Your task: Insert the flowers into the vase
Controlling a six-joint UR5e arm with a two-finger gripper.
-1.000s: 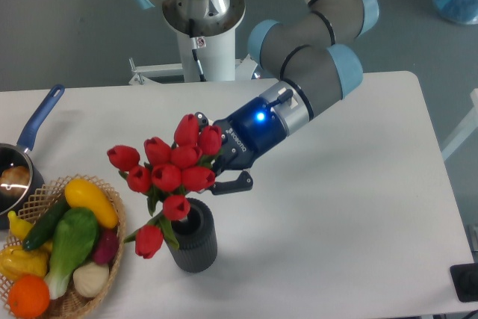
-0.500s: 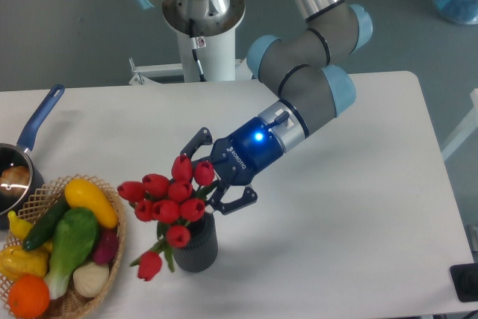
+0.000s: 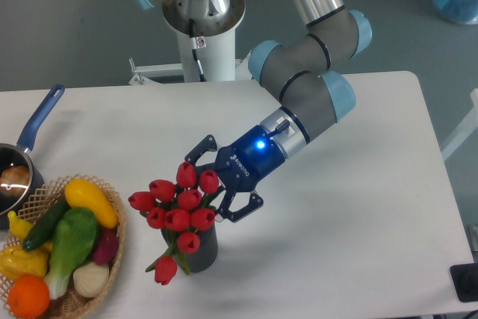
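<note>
Two jaws spread wide — gripper [image 3: 218, 183] gripping nothing, beside flowers [image 3: 179, 207] in vase [image 3: 202, 250].

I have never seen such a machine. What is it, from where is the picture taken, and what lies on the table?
It is a robot arm with a two-finger gripper at its tip. One fixed camera looks down on the white table from the front. The fingers are spread on either side of the flowers, red tulips; whether they touch them I cannot tell. The flowers sit in the dark vase, one bud hanging over its side. At the left stand a basket of fruit and vegetables and a blue-handled saucepan.
</note>
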